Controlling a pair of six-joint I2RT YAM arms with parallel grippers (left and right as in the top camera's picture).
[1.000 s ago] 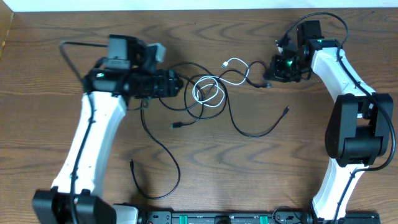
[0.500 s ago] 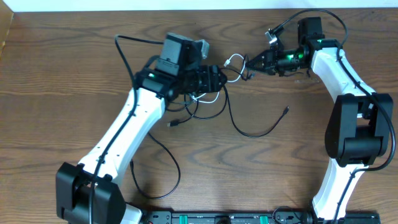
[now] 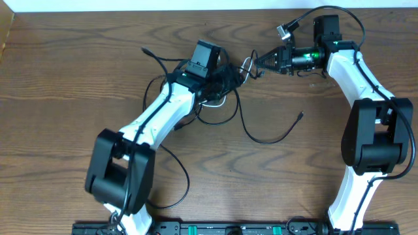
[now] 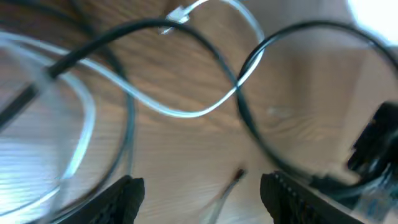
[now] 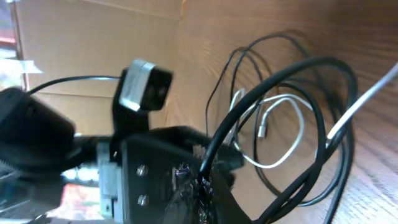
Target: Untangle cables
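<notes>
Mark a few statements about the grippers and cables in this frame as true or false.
1. The left gripper is open over the cables. True.
2. The right gripper is wide open. False: its jaws are shut.
3. The white cable lies well apart from the black cables. False: it loops among them, crossing over and under.
4. A black plug end lies on the table, to the right of the tangle in the overhead view. True.

Cables (image 4: 186, 114) blurred in left wrist view, partly under left gripper (image 3: 230, 75) overhead.
</notes>
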